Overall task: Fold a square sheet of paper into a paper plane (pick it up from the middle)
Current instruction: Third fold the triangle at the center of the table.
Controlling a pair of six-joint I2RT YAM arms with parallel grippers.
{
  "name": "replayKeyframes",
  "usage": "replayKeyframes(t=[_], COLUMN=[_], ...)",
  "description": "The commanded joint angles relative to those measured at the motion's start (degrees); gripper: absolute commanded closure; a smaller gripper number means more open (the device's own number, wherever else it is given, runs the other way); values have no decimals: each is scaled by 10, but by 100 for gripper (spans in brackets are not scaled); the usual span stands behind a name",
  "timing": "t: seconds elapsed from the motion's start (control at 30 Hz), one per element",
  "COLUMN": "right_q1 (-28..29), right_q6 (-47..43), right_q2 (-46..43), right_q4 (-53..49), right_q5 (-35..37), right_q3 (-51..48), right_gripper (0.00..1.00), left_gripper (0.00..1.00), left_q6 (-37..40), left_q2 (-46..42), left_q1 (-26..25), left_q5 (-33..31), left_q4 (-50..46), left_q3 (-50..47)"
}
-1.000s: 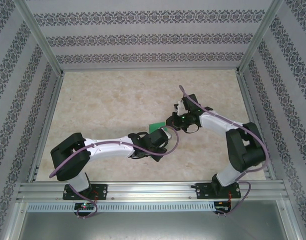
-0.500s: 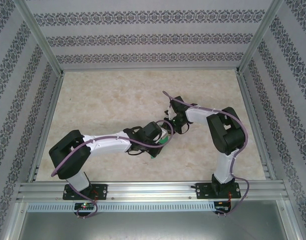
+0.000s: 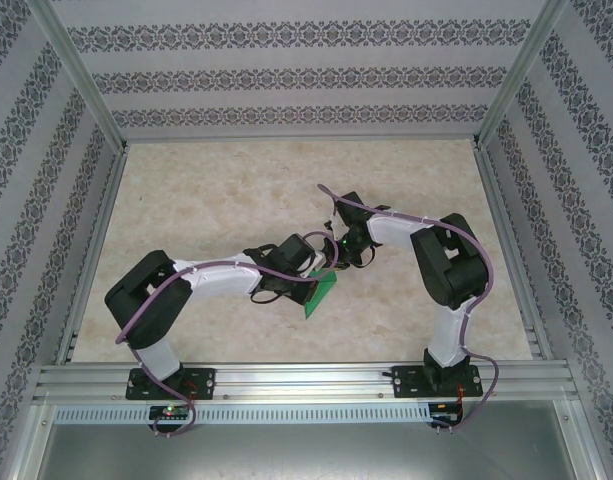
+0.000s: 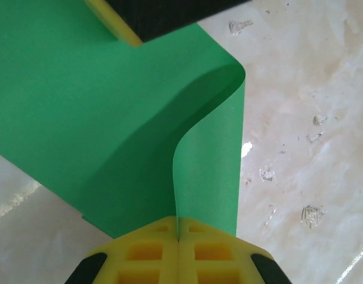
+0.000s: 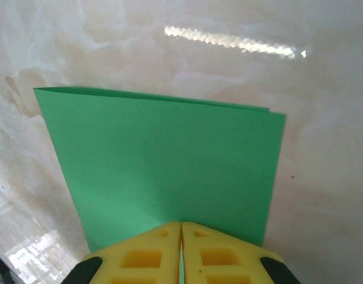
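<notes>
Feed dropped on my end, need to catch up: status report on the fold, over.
Left pincer shut on green sheet. Right pincer nearly shut, tips pressing on it. Sheet doubled over, one bend uncreased. Nothing seen blocking.

**Top external:** high behind the arm bases (image 3: 169,381), looking down on the table (image 3: 206,200), far from the green sheet (image 3: 321,293). **Left wrist and right wrist:** close-up past the left gripper (image 4: 178,222) and right gripper (image 5: 181,225), facing the sheet from opposite edges. All three share the sheet.
</notes>
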Motion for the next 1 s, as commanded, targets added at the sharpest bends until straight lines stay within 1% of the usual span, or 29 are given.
replayKeyframes(t=[0.0, 0.1, 0.23, 0.33, 0.53, 0.7, 0.8, 0.97], right_q1=[7, 7, 8, 9, 9, 10, 10, 10], right_q6=[11, 21, 32, 35, 36, 38, 36, 36], right_q2=[13, 11, 7, 7, 13, 17, 22, 22], right_q4=[-14, -9, -1, 5, 5, 3, -4, -7], right_q5=[28, 26, 27, 23, 23, 22, 24, 28], right_q3=[10, 7, -2, -7, -5, -1, 3, 5], right_gripper=[90, 90, 90, 89, 89, 89, 89, 89], left_gripper=[100, 100, 100, 100, 100, 100, 100, 100], left_q6=[-3, -24, -37, -34, -30, -8, -14, -29], left_q2=[1, -9, -18, -17, -12, 1, -2, -20], left_q1=[6, 6, 6, 6, 6, 6, 6, 6], left_q5=[0, 5, -15, -28, -29, -44, -54, -48], left_q4=[13, 36, 45, 37, 43, 13, 12, 22], left_q3=[0, -19, -32, -29, -19, 6, 0, -21])
